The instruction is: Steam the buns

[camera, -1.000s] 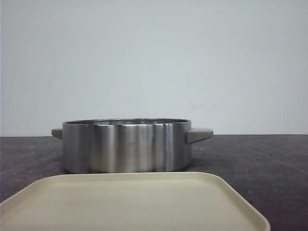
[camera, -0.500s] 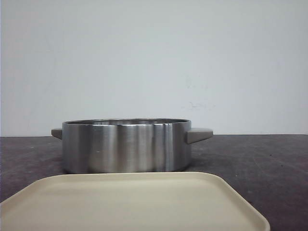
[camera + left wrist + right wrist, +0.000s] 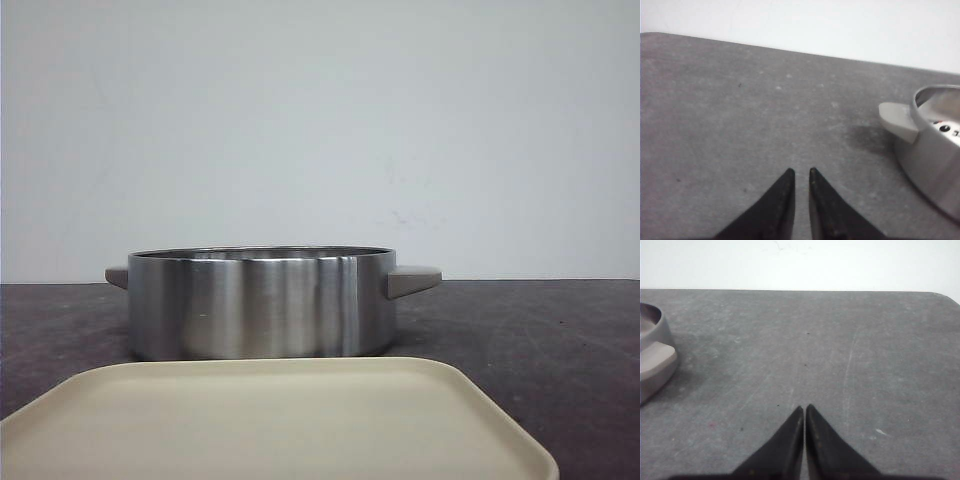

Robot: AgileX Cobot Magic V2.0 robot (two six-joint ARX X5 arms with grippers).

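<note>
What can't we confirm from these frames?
- Pot contents: the front view is level with the rim, so the wall hides the inside; the left wrist view shows only a sliver with black marks, too little to identify.
- Buns: none clearly seen in any view.
- Tray: its near part is cut off by the front view's bottom edge.
- Both arms: outside the front view.

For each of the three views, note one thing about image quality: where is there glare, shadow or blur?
Front view: bright vertical glare streaks on the steel pot; the beige tray at the near edge looks soft. Left wrist view: a dark shadow lies on the table under the pot's handle; the left gripper fingertips are blurred. Right wrist view: even light, the right gripper slightly soft.
</note>
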